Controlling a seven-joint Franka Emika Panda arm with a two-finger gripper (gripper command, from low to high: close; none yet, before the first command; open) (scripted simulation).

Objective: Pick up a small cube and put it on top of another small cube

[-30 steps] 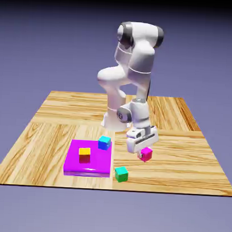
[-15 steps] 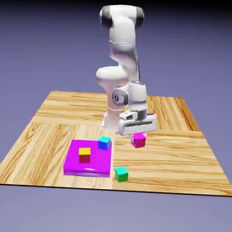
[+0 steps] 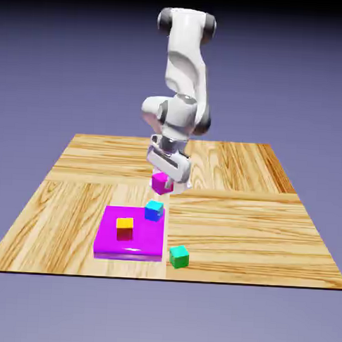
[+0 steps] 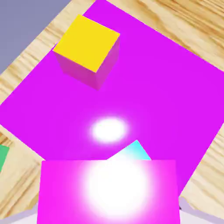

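My gripper (image 3: 163, 179) is shut on the small magenta-pink cube (image 3: 161, 183) and holds it in the air, a little above the cyan cube (image 3: 153, 210). The cyan cube sits on the far right corner of the flat magenta slab (image 3: 143, 244). In the hand view the held cube (image 4: 109, 192) fills the bottom and hides the fingertips. Just a corner of the cyan cube (image 4: 135, 151) peeks out behind it. A yellow-topped cube (image 3: 124, 228) rests on the slab, seen in the hand view as the yellow cube (image 4: 87, 48) at the upper left.
A green cube (image 3: 178, 256) lies on the wooden table (image 3: 255, 228) off the slab's near right corner; its edge (image 4: 2, 155) shows at the hand view's left. The arm's base (image 3: 163, 175) stands behind the slab.
The arm has carried the magenta-pink cube up and toward the exterior view's left, from beside the slab to above the cyan cube. The hand has turned too.
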